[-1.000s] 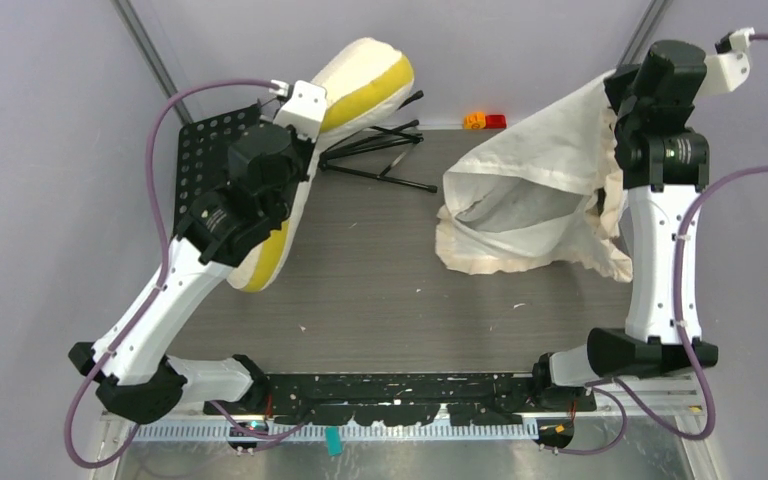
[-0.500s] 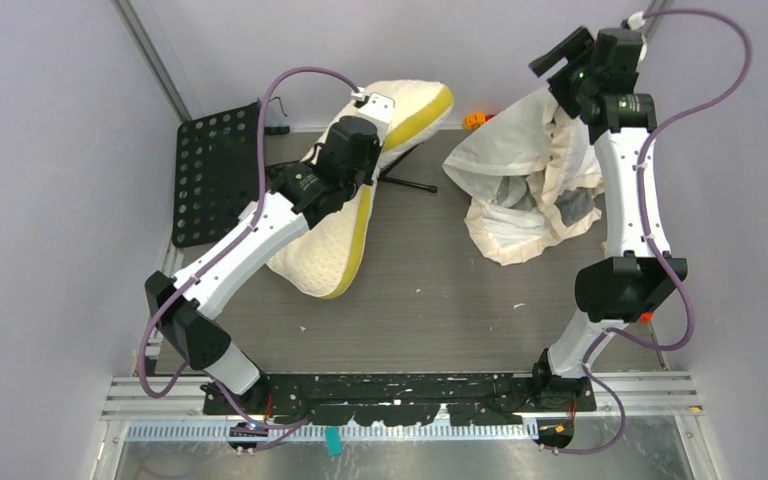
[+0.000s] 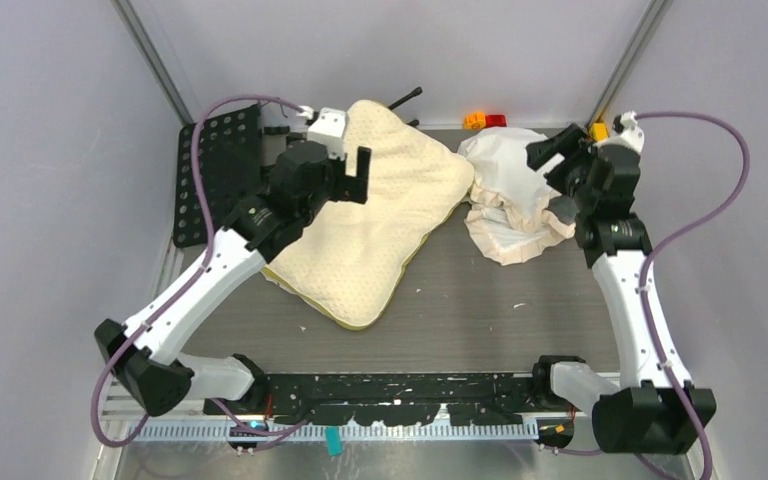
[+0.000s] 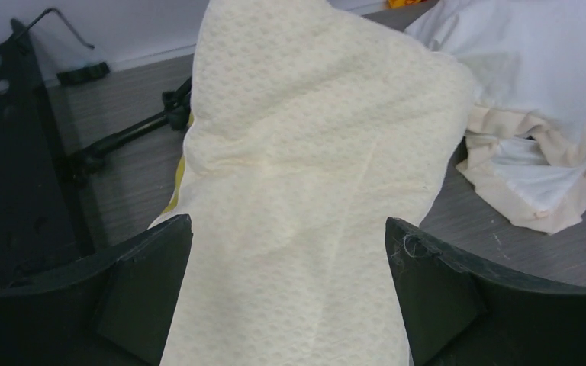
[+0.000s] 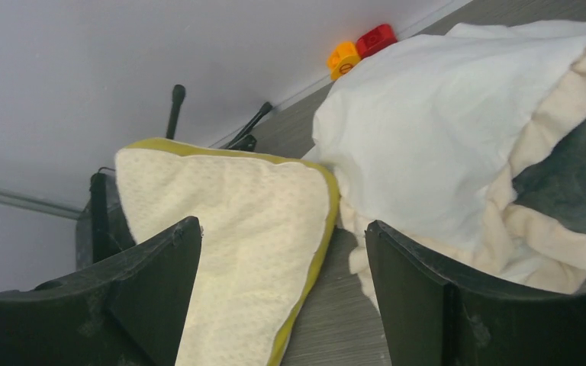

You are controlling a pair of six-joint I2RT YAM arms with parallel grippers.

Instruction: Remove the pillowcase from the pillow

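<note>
pillow [image 3: 370, 235] blocks centre-left, pillowcase [image 3: 508, 190] heaped rt, near strip free

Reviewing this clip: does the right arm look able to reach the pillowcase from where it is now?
Probably yes. The right end effector hangs open right beside the crumpled pillowcase, with nothing between them. The pillow lies on the cloth's other side, out of the way.
</note>
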